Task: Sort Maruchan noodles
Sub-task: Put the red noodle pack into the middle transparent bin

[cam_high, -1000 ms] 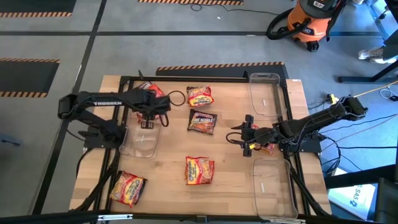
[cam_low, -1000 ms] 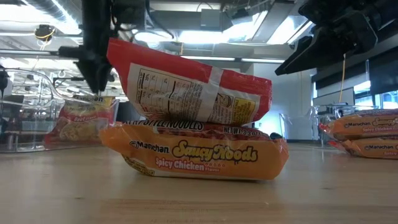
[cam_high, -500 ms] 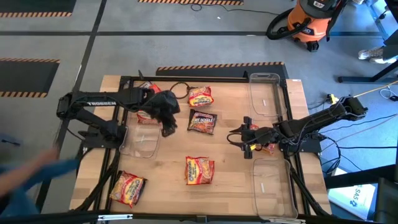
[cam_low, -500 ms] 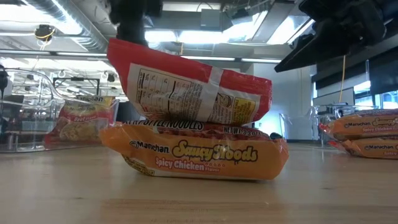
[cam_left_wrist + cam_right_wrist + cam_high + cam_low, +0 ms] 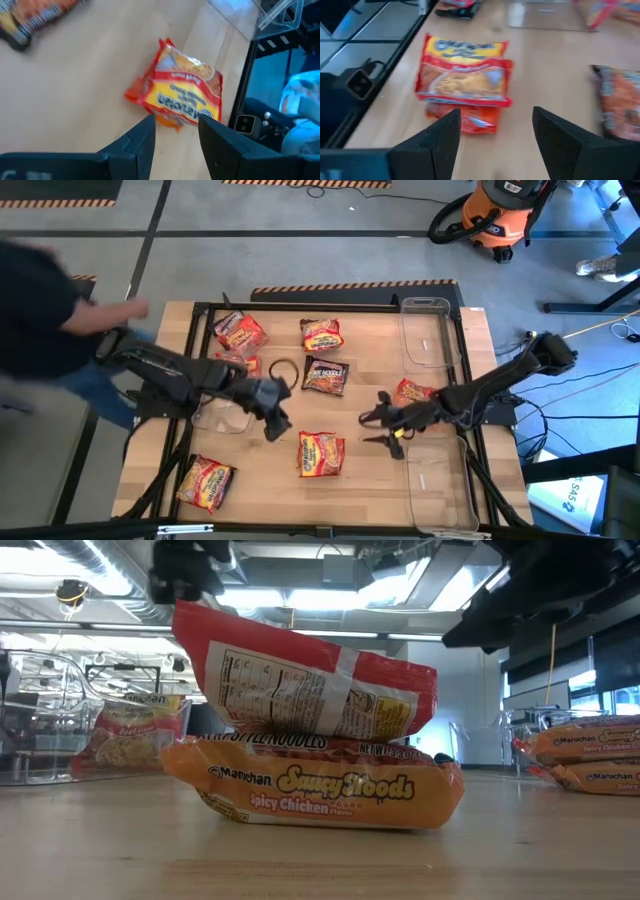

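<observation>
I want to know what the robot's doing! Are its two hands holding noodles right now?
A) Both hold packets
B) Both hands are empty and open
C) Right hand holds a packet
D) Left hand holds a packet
B: the left hand and right hand both hover open over the table, nothing between their fingers.

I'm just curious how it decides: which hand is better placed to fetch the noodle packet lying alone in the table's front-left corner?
Probably the left. The left hand hangs open on that packet's side, while the right hand sits beyond the stacked packets.
</observation>
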### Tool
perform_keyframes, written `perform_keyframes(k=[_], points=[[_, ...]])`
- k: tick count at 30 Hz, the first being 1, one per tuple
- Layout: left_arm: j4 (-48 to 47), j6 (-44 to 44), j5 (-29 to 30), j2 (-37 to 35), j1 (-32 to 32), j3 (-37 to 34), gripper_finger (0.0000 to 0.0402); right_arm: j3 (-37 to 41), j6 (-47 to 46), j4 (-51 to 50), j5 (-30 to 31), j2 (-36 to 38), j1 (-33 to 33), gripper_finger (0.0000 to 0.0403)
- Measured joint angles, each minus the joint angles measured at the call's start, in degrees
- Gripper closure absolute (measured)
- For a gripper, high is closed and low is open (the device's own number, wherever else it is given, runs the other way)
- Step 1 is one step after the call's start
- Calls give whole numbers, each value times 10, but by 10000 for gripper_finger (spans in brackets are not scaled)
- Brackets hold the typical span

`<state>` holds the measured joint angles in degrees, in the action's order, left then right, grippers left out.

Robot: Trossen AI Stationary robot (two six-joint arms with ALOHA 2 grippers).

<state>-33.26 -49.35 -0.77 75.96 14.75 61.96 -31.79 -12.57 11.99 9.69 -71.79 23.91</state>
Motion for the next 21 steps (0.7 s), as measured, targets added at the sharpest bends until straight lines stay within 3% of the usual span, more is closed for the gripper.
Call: perform_keyframes(k=[6,12,21], points=[[84,-116,67,0,94,-54,260,-50,-6,2,21,-83,32,178],[153,-162,143,10,133,-82,259,-83,12,0,-2,-150,31,178],[178,-255,123,58,137,-101,259,-88,40,19,4,-204,31,178]])
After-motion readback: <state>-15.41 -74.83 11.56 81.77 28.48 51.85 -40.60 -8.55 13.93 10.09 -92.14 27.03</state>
